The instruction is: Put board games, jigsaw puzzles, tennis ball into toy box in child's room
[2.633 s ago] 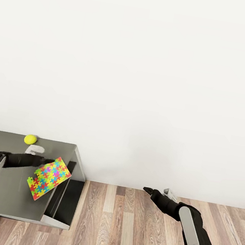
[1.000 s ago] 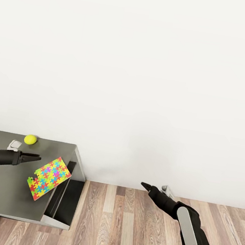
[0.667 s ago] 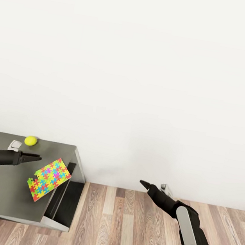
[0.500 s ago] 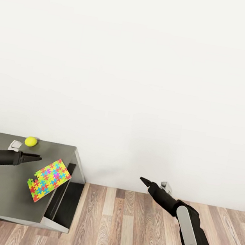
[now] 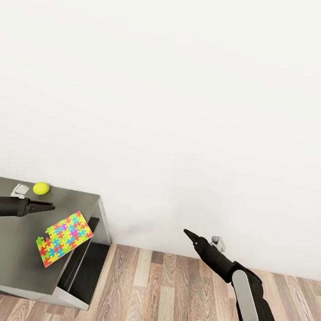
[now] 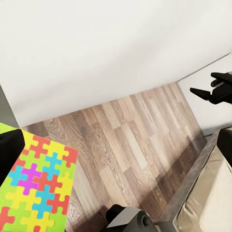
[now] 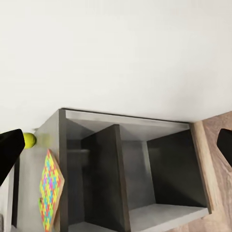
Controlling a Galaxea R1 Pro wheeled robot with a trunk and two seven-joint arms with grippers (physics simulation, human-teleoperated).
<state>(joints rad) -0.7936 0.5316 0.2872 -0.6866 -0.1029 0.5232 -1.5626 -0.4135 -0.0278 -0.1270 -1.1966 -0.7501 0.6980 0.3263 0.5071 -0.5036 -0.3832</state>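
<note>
Left end effector (image 5: 49, 208) released beside puzzle (image 5: 65, 231) | right end effector (image 5: 186, 232) open, raised since earlier

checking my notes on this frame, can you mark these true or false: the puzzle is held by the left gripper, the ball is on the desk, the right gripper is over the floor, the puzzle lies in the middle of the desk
1. The left gripper holds the jigsaw puzzle. False: it hovers beside the puzzle, gripping nothing.
2. The tennis ball sits on the dark grey desk. True.
3. The right gripper is out over the wood floor, away from the desk. True.
4. The puzzle lies mid-desk. False: it sits at the desk's end edge, tilted.
</note>
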